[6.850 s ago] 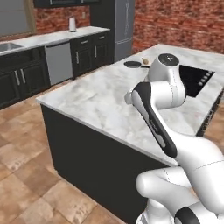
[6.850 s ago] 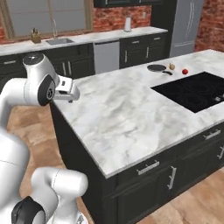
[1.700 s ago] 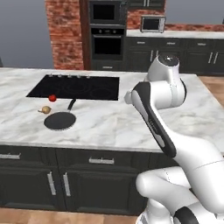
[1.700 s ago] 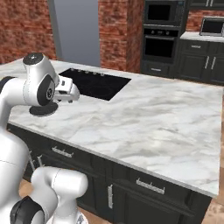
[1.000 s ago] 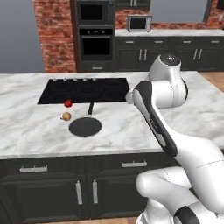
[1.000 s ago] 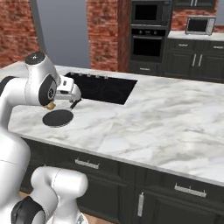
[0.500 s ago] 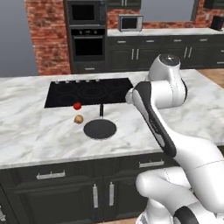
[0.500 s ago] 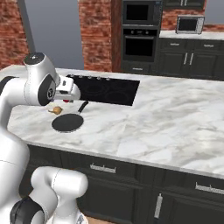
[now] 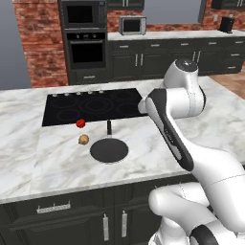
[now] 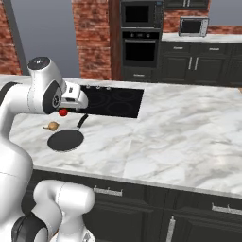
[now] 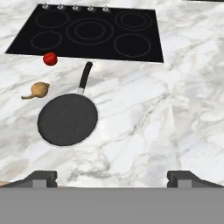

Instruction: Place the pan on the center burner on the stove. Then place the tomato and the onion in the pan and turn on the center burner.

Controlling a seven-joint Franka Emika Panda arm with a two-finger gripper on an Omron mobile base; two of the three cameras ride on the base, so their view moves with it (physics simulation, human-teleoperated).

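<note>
Left of centre in the hand view, the small shallow round frying pan [image 11: 67, 119], dark grey inside with a lighter rim, is lying on the white marble counter [image 11: 144, 118], its short black handle pointing up toward the flat black glass stove [image 11: 140, 30]. At the upper left of that view, the small bright red glossy tomato [image 11: 50, 58] is resting on the counter just below the stove's near edge. Slightly lower and further left, the tan-yellow onion [image 11: 39, 89] is sitting near the pan's upper left rim, apart from it. At the top of the frame, the large double-ring center burner [image 11: 90, 29] is standing bare among four smaller rings, with a row of small silver knobs [image 11: 75, 7] along the far edge.

Along the bottom of the hand view, the gripper [image 11: 111, 177] is hovering above the counter with its jaws spread wide and holding nothing; the two dark fingertips [image 11: 41, 177] are showing far apart.

Seen from the left base view, the pan [image 9: 109, 150], tomato [image 9: 81, 123] and onion [image 9: 83, 139] are clustered left of the white arm [image 9: 172, 119]. Across the room, dark cabinets [image 9: 139, 60] and a black wall oven [image 9: 86, 40] are lining the brick wall.
</note>
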